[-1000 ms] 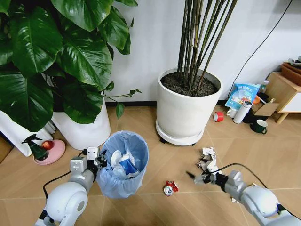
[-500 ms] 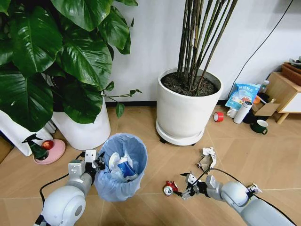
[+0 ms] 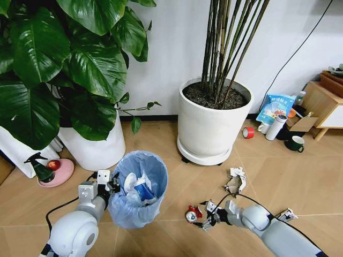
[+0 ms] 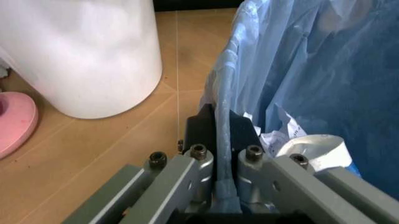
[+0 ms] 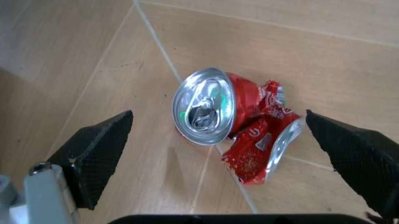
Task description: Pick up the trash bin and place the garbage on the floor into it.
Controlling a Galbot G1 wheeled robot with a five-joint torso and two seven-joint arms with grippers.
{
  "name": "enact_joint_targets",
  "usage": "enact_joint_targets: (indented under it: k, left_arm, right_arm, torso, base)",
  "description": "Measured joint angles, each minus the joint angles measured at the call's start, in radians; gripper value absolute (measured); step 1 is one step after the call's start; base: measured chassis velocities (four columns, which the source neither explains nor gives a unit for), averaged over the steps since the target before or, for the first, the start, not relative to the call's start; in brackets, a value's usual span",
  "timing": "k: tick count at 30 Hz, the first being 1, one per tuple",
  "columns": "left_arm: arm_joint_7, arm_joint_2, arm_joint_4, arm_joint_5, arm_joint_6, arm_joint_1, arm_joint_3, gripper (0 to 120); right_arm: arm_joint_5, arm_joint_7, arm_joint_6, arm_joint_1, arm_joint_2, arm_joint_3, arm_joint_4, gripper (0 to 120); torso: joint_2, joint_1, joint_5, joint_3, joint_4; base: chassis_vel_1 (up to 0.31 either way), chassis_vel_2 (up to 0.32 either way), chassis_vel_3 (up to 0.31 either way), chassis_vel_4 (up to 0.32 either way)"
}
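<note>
The trash bin (image 3: 140, 187), lined with a light-blue bag, stands on the floor (image 3: 171, 160) with paper wads and a blue-white can inside. My left gripper (image 3: 110, 184) is shut on its rim. In the left wrist view the left gripper (image 4: 223, 140) pinches the bag's edge (image 4: 227, 107). A crushed red can (image 3: 192, 213) lies to the right of the bin. My right gripper (image 3: 202, 214) is open, low beside it. In the right wrist view the can (image 5: 234, 119) sits between the spread fingertips (image 5: 100, 149). A crumpled wrapper (image 3: 236, 179) lies farther right.
A big white pot (image 3: 213, 126) with bamboo stands behind the can. A leafy plant's white pot (image 3: 96, 144) is behind the bin. A pink dish (image 3: 56, 172) with a green spray bottle sits at left. A red tape roll (image 3: 248, 132), a mug (image 3: 296, 143) and a wooden cabinet (image 3: 324, 104) are at far right.
My right arm swung left from beside the crumpled wrapper down to the red can, and its open fingers now flank the can. The bin and left gripper stayed put.
</note>
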Motion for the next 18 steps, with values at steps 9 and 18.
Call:
enact_joint_targets:
  k: [9,18]
  left_arm:
    - [0.002,-0.010,-0.001,0.009,-0.003,0.004,-0.004,0]
    - [0.002,-0.011,-0.002,0.010,-0.003,0.001,-0.004,0]
  right_arm:
    - [0.041,-0.001,-0.014,0.031,0.041,-0.007,-0.098,100]
    - [0.046,-0.004,-0.012,0.037,0.046,0.005,-0.071,100]
  torso:
    - [0.000,0.000,-0.0001,0.000,0.0000]
    - [0.000,0.000,-0.0002,0.000,0.0000]
  base:
    - [0.000,0.000,0.000,0.000]
    - [0.000,0.000,0.000,0.000]
